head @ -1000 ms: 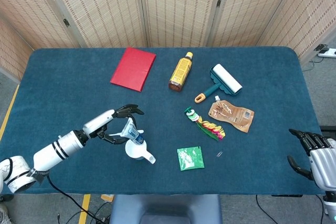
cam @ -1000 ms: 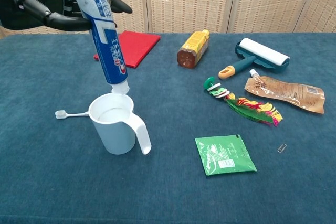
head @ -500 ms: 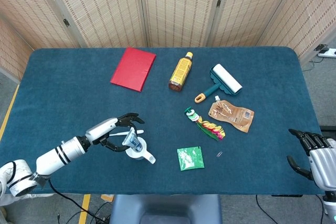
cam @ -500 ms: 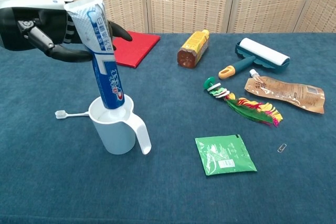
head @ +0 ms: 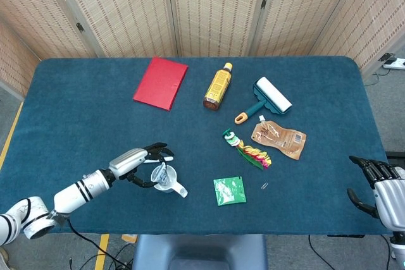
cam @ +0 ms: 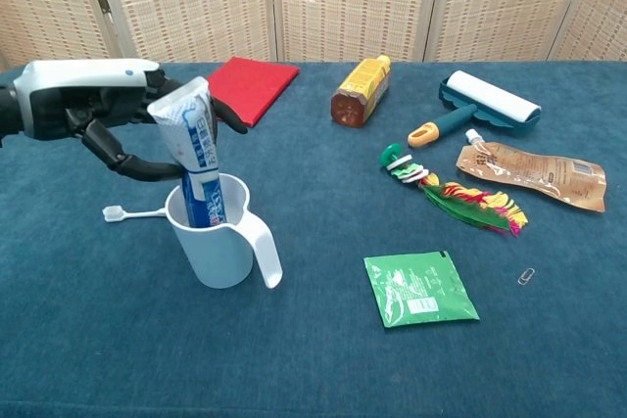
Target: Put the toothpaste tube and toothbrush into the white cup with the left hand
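Note:
The white cup (cam: 220,247) stands near the table's front left, its handle turned to the front right; the head view shows the cup (head: 169,186) too. The blue and white toothpaste tube (cam: 196,159) stands cap down inside it, with its upper half sticking out and leaning left. My left hand (cam: 93,110) holds the tube's top end, fingers wrapped around it just above the rim; in the head view this hand (head: 140,160) covers only part of the tube. A white toothbrush (cam: 132,212) lies flat on the cloth, just left of the cup. My right hand (head: 380,188) is open at the table's right front edge.
A green sachet (cam: 419,287) and a paperclip (cam: 527,276) lie right of the cup. Further back are a feathered toy (cam: 451,188), a brown pouch (cam: 534,171), a lint roller (cam: 480,105), an amber bottle (cam: 358,90) and a red booklet (cam: 245,85).
My left hand has come down and carried the toothpaste tube from above the rim deep into the cup. The right hand and the toothbrush have stayed put.

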Tool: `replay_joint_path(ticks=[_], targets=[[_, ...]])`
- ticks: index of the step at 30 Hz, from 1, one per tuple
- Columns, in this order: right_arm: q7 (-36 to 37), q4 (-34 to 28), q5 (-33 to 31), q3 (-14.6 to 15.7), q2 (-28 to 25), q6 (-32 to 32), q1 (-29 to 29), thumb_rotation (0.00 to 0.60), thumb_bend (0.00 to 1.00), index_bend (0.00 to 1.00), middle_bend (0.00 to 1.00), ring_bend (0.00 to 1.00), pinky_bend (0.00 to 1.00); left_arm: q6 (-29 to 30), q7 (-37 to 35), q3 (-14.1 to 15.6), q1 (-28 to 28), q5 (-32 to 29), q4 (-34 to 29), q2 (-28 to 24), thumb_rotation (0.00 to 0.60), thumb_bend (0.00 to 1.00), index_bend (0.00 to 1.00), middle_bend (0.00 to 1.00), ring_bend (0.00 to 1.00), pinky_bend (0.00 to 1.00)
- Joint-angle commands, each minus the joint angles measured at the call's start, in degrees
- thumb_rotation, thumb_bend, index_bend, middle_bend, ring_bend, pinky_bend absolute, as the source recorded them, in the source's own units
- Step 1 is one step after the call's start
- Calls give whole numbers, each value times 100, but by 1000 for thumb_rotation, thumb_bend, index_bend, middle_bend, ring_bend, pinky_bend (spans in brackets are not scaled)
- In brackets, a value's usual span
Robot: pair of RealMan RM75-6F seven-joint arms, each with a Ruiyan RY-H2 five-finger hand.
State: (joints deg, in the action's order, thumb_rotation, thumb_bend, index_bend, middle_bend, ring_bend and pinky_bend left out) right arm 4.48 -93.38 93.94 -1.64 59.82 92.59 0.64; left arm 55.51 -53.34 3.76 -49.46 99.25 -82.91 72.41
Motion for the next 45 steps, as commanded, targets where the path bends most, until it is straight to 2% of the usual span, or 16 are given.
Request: replay_joint_path(ticks=[1,8,14,22,32,39,45], targets=[[-5,5,4,3,6,-3,1,600,224,193,287,249,264,-91,50,46,-13,-64,43,58,600,384,609,211,58,148],[7,16,-8,-2,12,4,-7,600,224,193,287,249,264,-135,226,109,-9,-125,108,119,600,384,540,211,58,147],[3,16,2,-1,15,7,-7,600,224,193,287,249,264,-154,268,167,-28,-123,70,88,600,384,352,211,58,147],[15,16,20,0,9,31,-17,600,224,193,287,249,264,-28,296,180,-8,-122,-29,-8,600,384,196,206,55,146],[43,31,35,-8,7,59,-21,600,224,193,287,249,264,453,103,162,93,-26,-302,-568,600,384,180,194,44,146],[59,54,76,5,22,27,6,600,224,193,287,249,264,669,-251,-59,269,-456,-110,-840,600,384,186,194,43,146],[86,73,84,7,22,33,7,600,224,193,287,248,264,577,-335,-180,399,-794,174,-911,600,384,204,194,43,147]])
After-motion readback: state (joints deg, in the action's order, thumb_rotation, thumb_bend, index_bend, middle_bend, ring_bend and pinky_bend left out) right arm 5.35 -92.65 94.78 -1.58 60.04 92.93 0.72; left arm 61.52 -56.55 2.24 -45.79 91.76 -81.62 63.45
